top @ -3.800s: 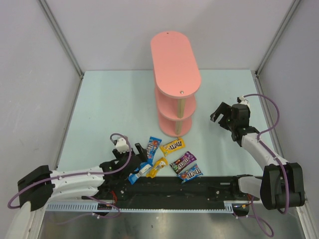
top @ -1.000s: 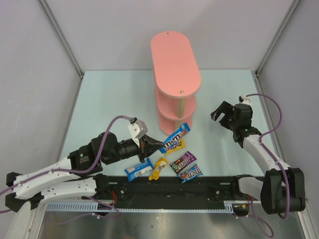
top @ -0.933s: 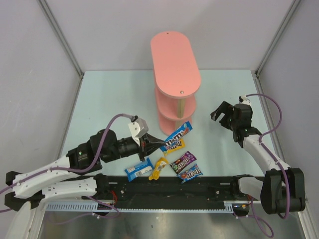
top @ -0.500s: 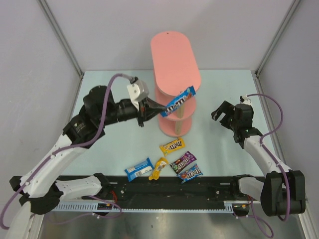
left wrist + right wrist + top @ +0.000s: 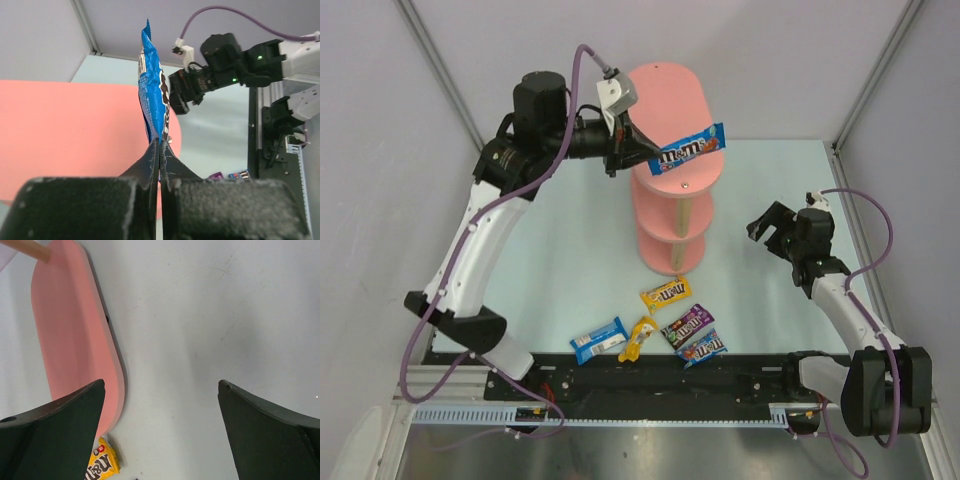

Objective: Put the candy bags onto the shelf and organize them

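Left arm (image 5: 480, 230) is up high, elbow bent, reaching across to the shelf (image 5: 665, 100). Left fingers (image 5: 145, 167) pinch one end of the blue packet (image 5: 687, 149), which sits over the near end of the top board. Whether it touches is unclear. Right arm (image 5: 840, 295) is low over the bench (image 5: 550, 230), right fingers (image 5: 60, 410) spread wide. Five other packets (image 5: 665, 293) lie before the shelf.

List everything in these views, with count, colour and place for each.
shelf: one, pink with pale posts, middle of the table.
held bag: one, blue, over the shelf's top board.
loose blue bags: two, on the table, left and right ends of the group.
yellow bags: two, on the table in front of the shelf.
dark purple bag: one, on the table, right end of the group.
table: one, pale green.
rail: one, black, near edge.
left claw: black, shut on the held bag.
right claw: black, open, empty, right of the shelf.
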Tool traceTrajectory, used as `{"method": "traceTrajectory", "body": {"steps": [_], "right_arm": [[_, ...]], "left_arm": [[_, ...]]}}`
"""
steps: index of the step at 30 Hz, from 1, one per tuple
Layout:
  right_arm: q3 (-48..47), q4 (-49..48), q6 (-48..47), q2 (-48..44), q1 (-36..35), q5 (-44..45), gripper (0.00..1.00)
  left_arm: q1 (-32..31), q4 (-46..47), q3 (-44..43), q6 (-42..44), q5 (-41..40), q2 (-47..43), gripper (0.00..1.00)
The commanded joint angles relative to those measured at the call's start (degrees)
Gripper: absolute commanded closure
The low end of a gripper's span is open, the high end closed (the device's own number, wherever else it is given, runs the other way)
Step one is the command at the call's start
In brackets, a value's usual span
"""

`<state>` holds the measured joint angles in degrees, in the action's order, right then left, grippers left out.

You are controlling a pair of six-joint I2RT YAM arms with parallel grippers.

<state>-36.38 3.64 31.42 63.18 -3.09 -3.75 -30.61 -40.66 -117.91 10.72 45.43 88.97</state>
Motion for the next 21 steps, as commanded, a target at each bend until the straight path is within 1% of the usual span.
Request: {"method": "traceTrajectory", "body": {"steps": [1,5,9,15,21], "right_arm": [[0.26,-0.82,-0.13,-0.34,0.46,-1.17,0.00],[0.26,-1.27,0.05,0.28,0.72,-1.79,0.00],[0.26,-1.53,0.05,1.07,0.89,-1.88,0.00],[0.26,-1.97,0.31,2.56,0.98,-2.05,0.00],[0.26,-2.06,0.22,3.09,1.07,-1.88,0.00]], "left_arm": [[2.66,-8.81,-9.17,5.27,3.00,4.19,1.00],[5.03,-11.19,-12.25,6.68,2.91,7.35,1.00],[6.79,-13.30,-12.70,8.78,3.88,9.72,1.00],[7.06,-17.95,-15.60,11.51,4.31,12.80,1.00],[7.23,-17.08,-17.18,12.04,5.37,14.13,1.00]]}}
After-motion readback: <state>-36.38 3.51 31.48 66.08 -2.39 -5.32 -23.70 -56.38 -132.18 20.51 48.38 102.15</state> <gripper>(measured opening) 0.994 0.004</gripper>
